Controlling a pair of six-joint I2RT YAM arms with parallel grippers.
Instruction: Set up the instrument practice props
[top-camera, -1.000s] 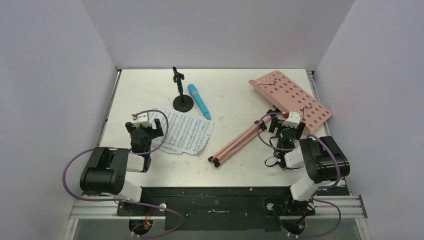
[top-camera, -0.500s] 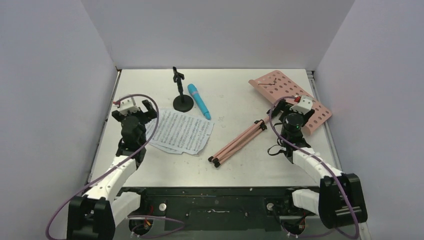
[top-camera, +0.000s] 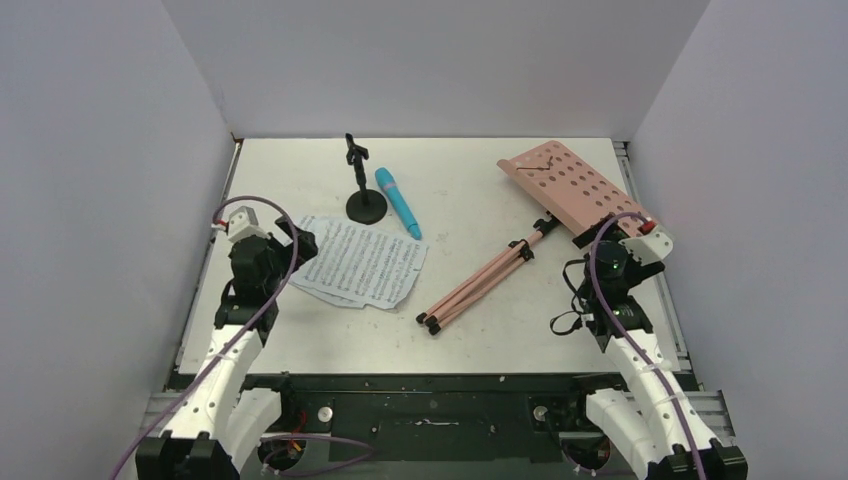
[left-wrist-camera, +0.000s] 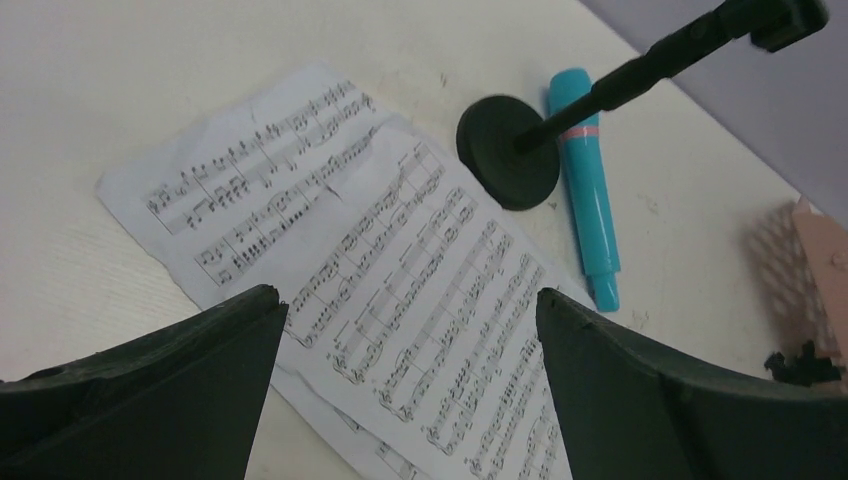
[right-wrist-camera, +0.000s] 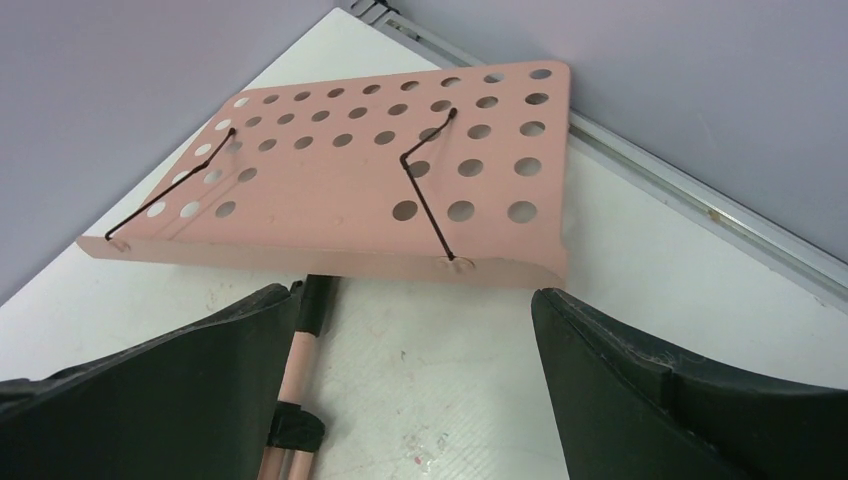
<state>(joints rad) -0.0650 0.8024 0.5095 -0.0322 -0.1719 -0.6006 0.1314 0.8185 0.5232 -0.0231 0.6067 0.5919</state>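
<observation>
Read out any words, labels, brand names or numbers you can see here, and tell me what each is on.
No readable words, brands or numbers in any view.
Sheet-music pages: printed staves and notes only; any lettering is too small to read.
Blue microphone, pink music stand, black mic stand: no markings visible.

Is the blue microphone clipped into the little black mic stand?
No, the blue microphone lies flat on the table beside the round base of the mic stand.

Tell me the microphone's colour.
The microphone is bright blue; the left wrist view shows it best.
</observation>
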